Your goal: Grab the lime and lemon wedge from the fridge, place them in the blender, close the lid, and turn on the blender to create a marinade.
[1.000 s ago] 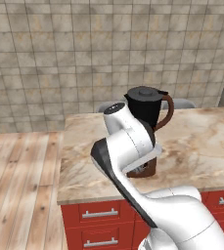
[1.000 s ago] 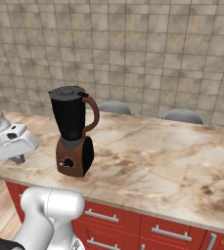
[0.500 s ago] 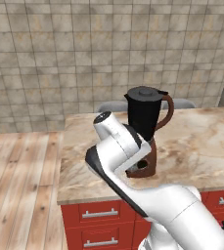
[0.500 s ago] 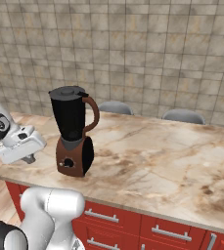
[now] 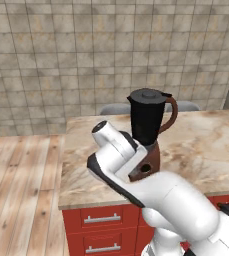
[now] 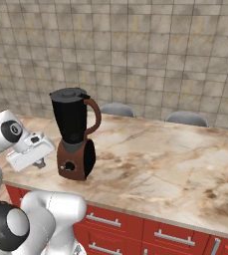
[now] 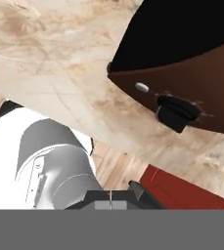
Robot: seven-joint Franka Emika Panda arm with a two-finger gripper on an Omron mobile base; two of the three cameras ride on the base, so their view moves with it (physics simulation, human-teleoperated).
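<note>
blender (image 6: 74,137): matt black jug, smooth brown base w/ slight sheen; lid (image 5: 148,94) dull dark grey; counter (image 6: 175,164) polished beige marble look, veined; cabinets (image 6: 135,234) glossy red w/ brushed metal handles; wall (image 5: 86,55) rough grey-tan stone tile; floor (image 5: 16,185) pale wood planks, matt

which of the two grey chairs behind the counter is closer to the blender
The left chair, right behind the blender; the other chair sits farther right along the counter.

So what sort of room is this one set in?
A rendered kitchen, most likely: a blender stands on a marble-look counter over red drawer fronts, with a tiled wall behind.
</note>
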